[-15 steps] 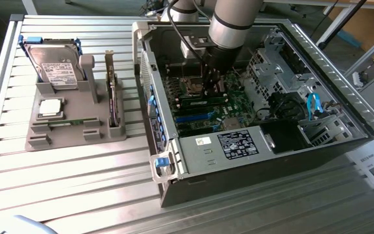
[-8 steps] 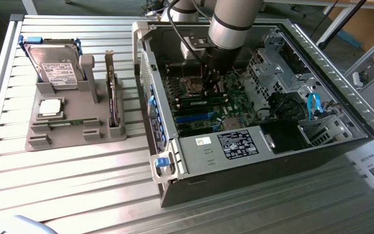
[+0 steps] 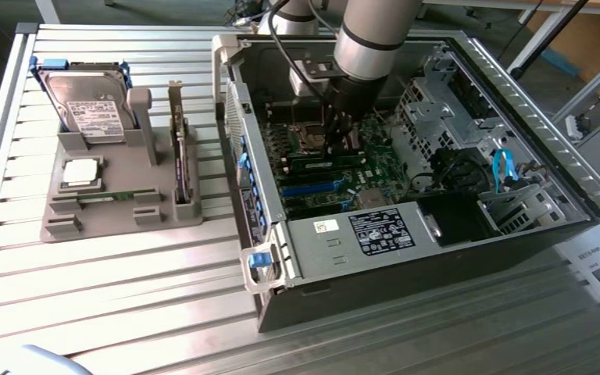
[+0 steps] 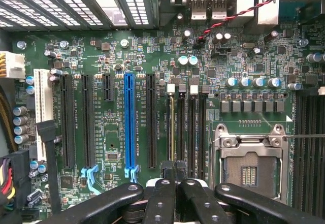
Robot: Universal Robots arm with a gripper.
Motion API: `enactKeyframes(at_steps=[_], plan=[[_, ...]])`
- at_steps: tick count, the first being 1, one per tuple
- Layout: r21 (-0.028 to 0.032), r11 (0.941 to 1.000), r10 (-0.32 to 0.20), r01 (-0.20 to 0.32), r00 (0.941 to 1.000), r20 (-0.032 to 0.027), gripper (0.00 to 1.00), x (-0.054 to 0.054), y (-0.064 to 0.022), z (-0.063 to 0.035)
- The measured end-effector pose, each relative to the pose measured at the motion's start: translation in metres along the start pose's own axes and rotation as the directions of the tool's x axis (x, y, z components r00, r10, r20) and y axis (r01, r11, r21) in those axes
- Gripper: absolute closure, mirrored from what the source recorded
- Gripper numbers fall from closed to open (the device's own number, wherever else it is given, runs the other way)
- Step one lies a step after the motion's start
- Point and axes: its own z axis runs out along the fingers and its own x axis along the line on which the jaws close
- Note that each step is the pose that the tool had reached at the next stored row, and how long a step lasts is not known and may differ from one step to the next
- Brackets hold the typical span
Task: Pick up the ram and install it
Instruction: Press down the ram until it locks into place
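We see black gripper (image 4: 175, 181) inside open grey computer case (image 3: 508, 86), fingers shut tight, pressing on long thin green ram stick (image 4: 171, 127) in slot.

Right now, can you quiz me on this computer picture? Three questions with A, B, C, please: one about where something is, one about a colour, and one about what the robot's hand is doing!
1. Where is the hard drive?
A. Standing in the grey holder on the table
B. Inside the computer case
C. In the robot's hand

2. What colour is the one long slot that stands out on the motherboard?
A. Red
B. Blue
C. Yellow

3. How is the hand?
A. Wide open
B. Shut
C. Gripping the hard drive

Answers:
1. A: the hard drive stands upright in the grey holder, outside the case.
2. B: the slot is bright blue among black ones.
3. B: the hand has its fingers pressed together over the motherboard.
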Motion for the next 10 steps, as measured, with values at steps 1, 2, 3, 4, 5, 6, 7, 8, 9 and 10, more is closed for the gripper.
enactKeyframes(at_steps=[1,2,3,4,5,6,7,8,9,10], plan=[[0.0000,1.0000,0.000,0.000,1.0000,0.0000,0.90,0.0000,0.0000,0.0004],[-0.0001,1.0000,0.000,0.000,1.0000,-0.0002,0.90,0.0000,0.0000,0.0006],[-0.0001,1.0000,0.000,0.000,1.0000,-0.0003,0.90,0.0000,0.0000,0.0006],[-0.0001,1.0000,0.000,0.000,1.0000,-0.0003,0.90,0.0000,0.0000,0.0006],[-0.0001,1.0000,0.000,0.000,1.0000,-0.0002,0.90,0.0000,0.0000,0.0006],[-0.0001,1.0000,0.000,0.000,1.0000,-0.0001,0.90,0.0000,0.0000,0.0007],[-0.0001,1.0000,0.000,0.000,1.0000,-0.0001,0.90,0.0000,0.0000,0.0008],[0.0000,1.0000,0.000,0.000,1.0000,0.0000,0.90,0.0000,0.0000,0.0010],[0.0000,1.0000,0.000,0.000,1.0000,0.0000,0.90,0.0000,0.0000,0.0012],[-0.0001,1.0000,0.000,0.000,1.0000,0.0000,0.90,0.0001,0.0000,0.0014]])
